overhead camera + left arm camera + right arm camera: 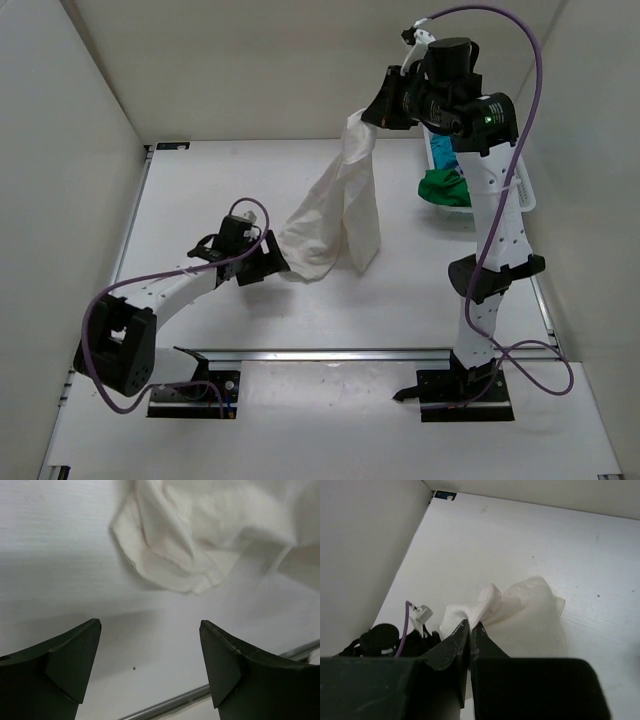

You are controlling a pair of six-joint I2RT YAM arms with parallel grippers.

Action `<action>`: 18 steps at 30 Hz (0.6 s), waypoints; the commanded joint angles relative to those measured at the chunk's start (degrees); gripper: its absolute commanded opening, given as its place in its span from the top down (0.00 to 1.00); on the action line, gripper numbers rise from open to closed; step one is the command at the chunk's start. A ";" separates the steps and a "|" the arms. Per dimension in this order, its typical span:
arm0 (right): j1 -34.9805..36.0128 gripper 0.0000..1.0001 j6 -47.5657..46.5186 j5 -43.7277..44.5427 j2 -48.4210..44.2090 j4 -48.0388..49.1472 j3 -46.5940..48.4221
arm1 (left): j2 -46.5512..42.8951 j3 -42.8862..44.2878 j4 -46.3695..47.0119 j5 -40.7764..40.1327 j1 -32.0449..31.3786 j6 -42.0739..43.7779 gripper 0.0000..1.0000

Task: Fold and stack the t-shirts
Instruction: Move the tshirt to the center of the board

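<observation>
The cream-white t-shirt (340, 215) hangs from my right gripper (372, 118), which is raised high at the back and shut on the cloth's top edge (485, 607). Its lower end rests crumpled on the table. My left gripper (275, 258) sits low beside that lower end, open, with nothing between its fingers (75, 652); the shirt's hem (175, 570) lies just beyond the fingertips, apart from them. A bright green t-shirt (443, 188) and a bit of turquoise-blue cloth (440, 152) lie in the basket at the right.
A white lattice basket (520, 195) stands at the right behind my right arm. White walls close in the left, back and right. A metal rail (330, 353) runs along the table's near edge, also seen as a rail (190, 697) under my left gripper.
</observation>
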 commanded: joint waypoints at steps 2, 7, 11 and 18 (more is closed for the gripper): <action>1.73 1.00 -0.39 1.45 -4.42 -0.22 1.47 | 3.44 -1.99 12.63 2.88 4.58 -8.86 0.08; 1.11 0.98 0.14 2.49 -5.03 -2.16 2.35 | 13.12 1.88 13.86 3.51 2.21 -10.53 0.08; 0.60 0.97 0.05 4.17 -7.40 -2.68 2.17 | 15.41 -0.23 19.31 4.21 4.22 -16.06 0.42; -1.25 0.96 0.40 5.14 -11.88 -2.86 1.39 | 15.79 2.14 18.70 2.62 3.87 -15.19 1.00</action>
